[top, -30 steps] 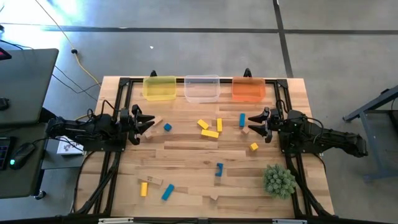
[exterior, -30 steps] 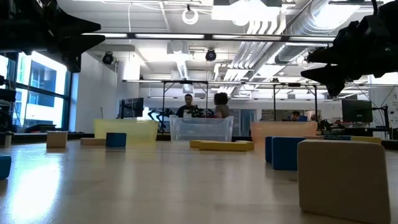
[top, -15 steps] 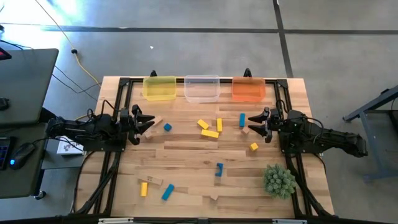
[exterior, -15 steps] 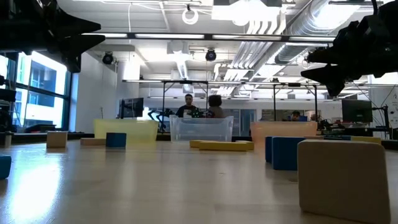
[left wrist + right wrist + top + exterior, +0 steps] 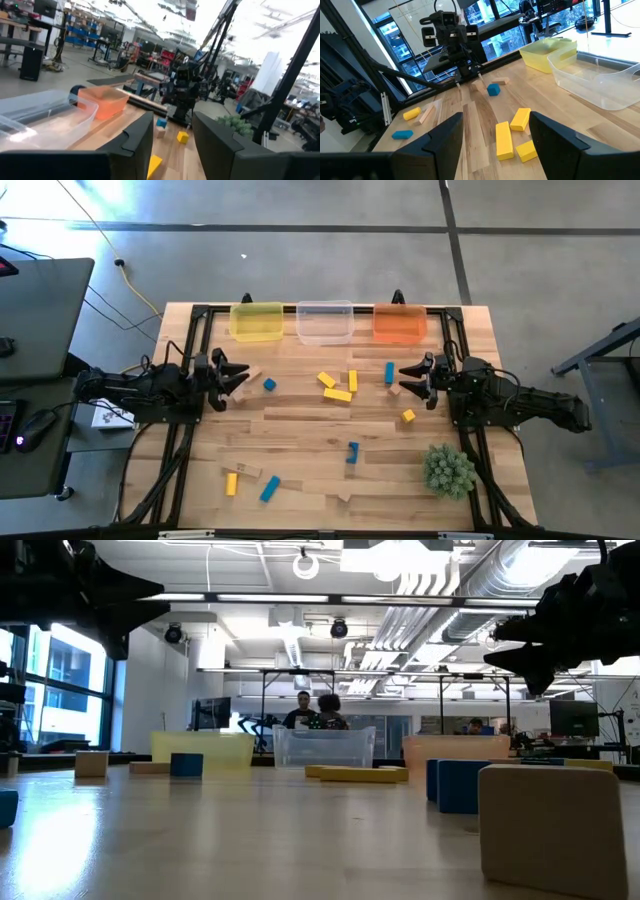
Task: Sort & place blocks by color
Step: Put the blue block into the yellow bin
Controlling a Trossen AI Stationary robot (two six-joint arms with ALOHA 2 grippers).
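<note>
Blue, yellow and tan wooden blocks lie scattered flat on the wooden table point(image 5: 300, 425). Three yellow blocks point(image 5: 338, 387) sit mid-table, with a blue bar point(image 5: 389, 372) and a tan cube point(image 5: 396, 390) to their right. A tan bar point(image 5: 250, 375) and a blue cube point(image 5: 269, 384) lie to their left. My left gripper point(image 5: 236, 377) hovers open at the table's left side, just beside the tan bar. My right gripper point(image 5: 408, 375) hovers open at the right side, by the tan cube. In the wrist views both the left gripper point(image 5: 172, 145) and the right gripper point(image 5: 495, 145) hold nothing.
A yellow bin point(image 5: 257, 321), a clear bin point(image 5: 325, 322) and an orange bin point(image 5: 400, 322) stand in a row along the far edge. A spiky green plant ball point(image 5: 448, 470) sits near the right front corner. More blocks point(image 5: 250, 478) lie near the front edge. People stand beyond the table.
Both arms and all the blocks have kept still. A person in the room behind the clear bin has stepped toward the left in the low view.
</note>
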